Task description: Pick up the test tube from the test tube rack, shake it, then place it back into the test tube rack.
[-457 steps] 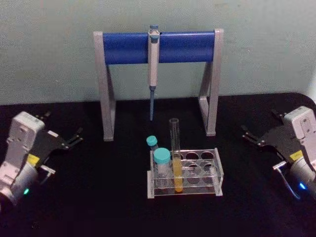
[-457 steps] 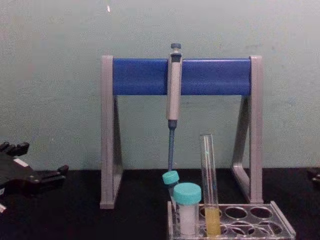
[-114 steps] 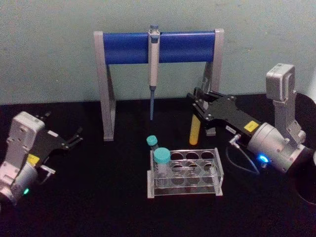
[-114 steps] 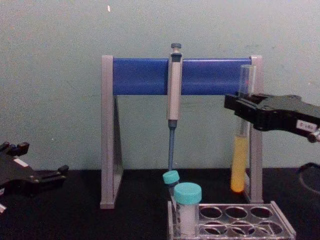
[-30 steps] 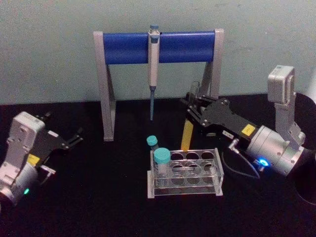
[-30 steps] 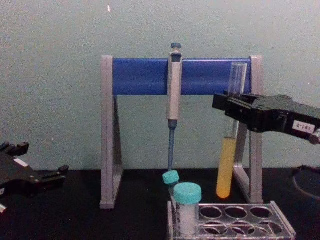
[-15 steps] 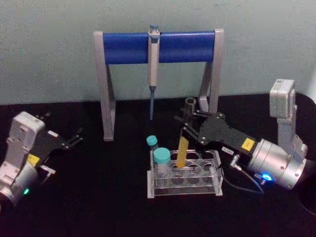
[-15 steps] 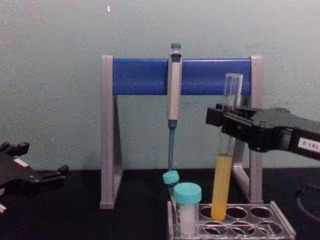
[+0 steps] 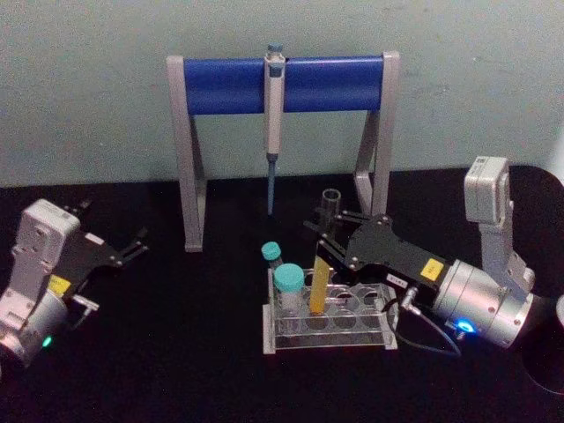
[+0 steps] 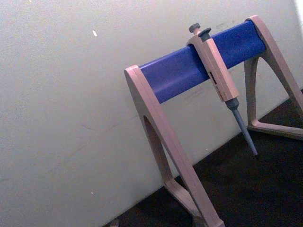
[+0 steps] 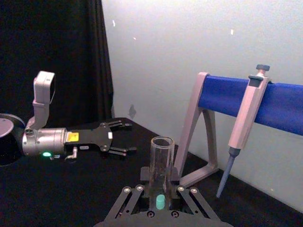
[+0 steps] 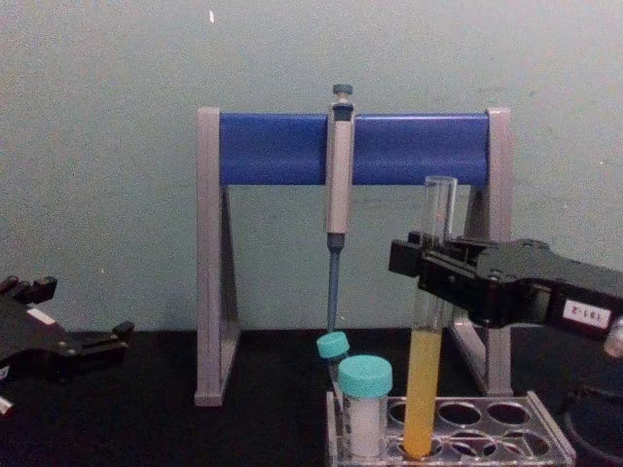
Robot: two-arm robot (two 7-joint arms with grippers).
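Working arm: the right claw (image 9: 328, 245) is reaching in from the robot's right and pinching the tall, slim clear glass test tube (image 9: 317, 287) on its bare upper part, above the yellow-orange liquid
Tube position: it is standing nearly upright, leaning a little, with its rounded lower end sitting inside a hole of the low clear plastic test tube rack (image 9: 352, 340), just beside the teal-capped white vials (image 9: 288, 280); whether it is touching the rack's floor cannot be told
Just changed: a second ago the tube was hanging clear of the rack near the stand's right leg; half a second ago its tip was only meeting the holes; now the liquid end is sinking below the rack's top plate, as the chest view is showing at the tube (image 12: 422, 399) and rack (image 12: 547, 440)
Meaning for the task: lifting and shaking are looking finished, and the return is well under way; only full seating and letting go are remaining
Next move, as a judgement: lowering straight should matter, since a tilted tube could be binding on the hole's edge or nudging the vials
Idle arm: the left claw (image 9: 132, 245) is lying parked on the black table (image 9: 176, 352) at the robot's left, fingers spread, holding nothing
Background: the grey-blue pipette (image 9: 274, 123) is hanging on the big blue-and-grey stand (image 9: 220, 85) behind the rack, playing no part
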